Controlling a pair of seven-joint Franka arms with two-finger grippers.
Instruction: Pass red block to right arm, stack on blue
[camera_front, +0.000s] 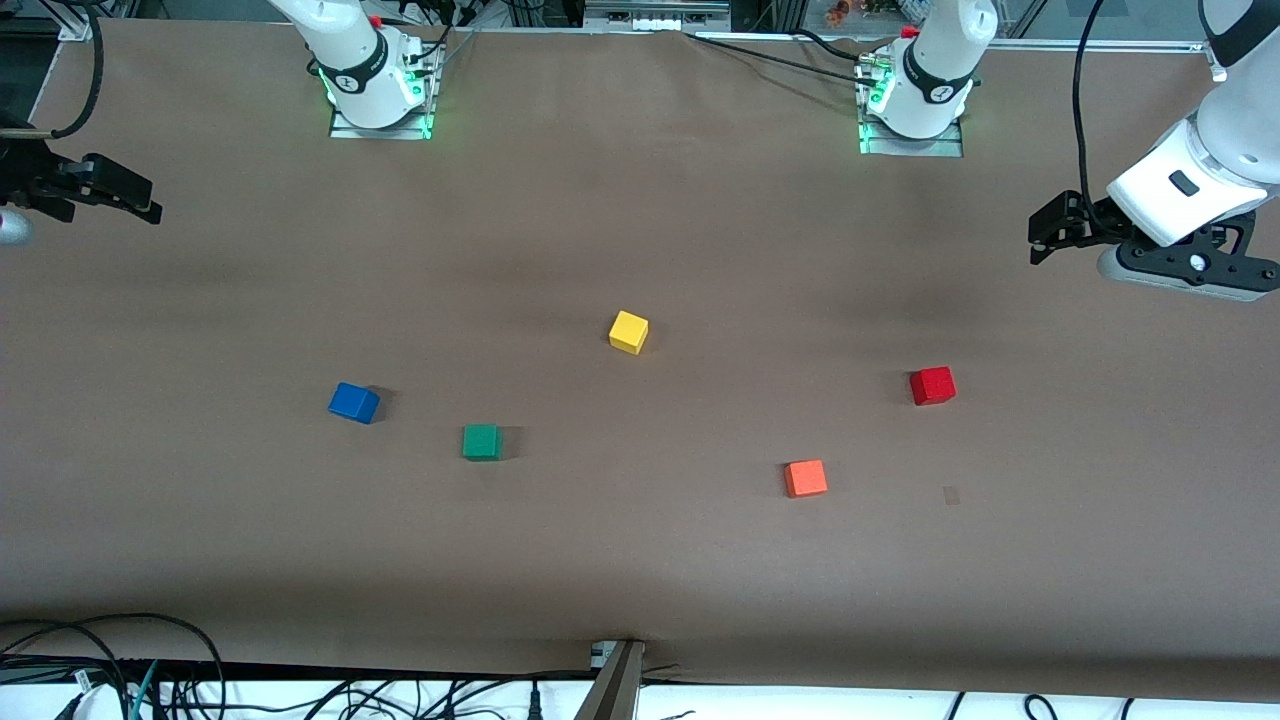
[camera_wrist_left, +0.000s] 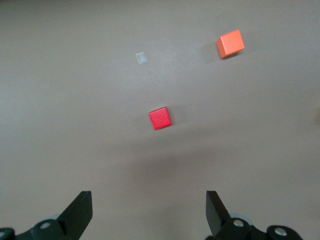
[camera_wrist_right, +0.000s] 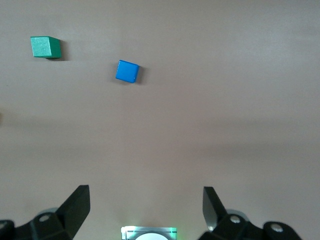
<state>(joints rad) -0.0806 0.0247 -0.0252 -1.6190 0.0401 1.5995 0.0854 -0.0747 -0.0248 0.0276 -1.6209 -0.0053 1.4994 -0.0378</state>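
Red block (camera_front: 932, 385), blue block (camera_front: 353, 402), green cube (camera_front: 481, 441), orange cube (camera_front: 805, 478), yellow cube (camera_front: 628, 331).

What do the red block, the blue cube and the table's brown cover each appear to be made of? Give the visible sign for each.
Red block: probably painted wood or plastic; even, solid colour, crisp edges, matte faces.
Blue cube: likely the same; identical shape, flat colour, only a faint sheen on top.
Table's brown cover: looks like paper or thin sheet; dull, uniform, with slight ripples near its edges.

Setting: robotics lab, as I see it
Evidence: brown-papered table (camera_front: 640, 200), bolted arm bases (camera_front: 380, 100), loose cables (camera_front: 150, 680), metal framing (camera_front: 655, 15)
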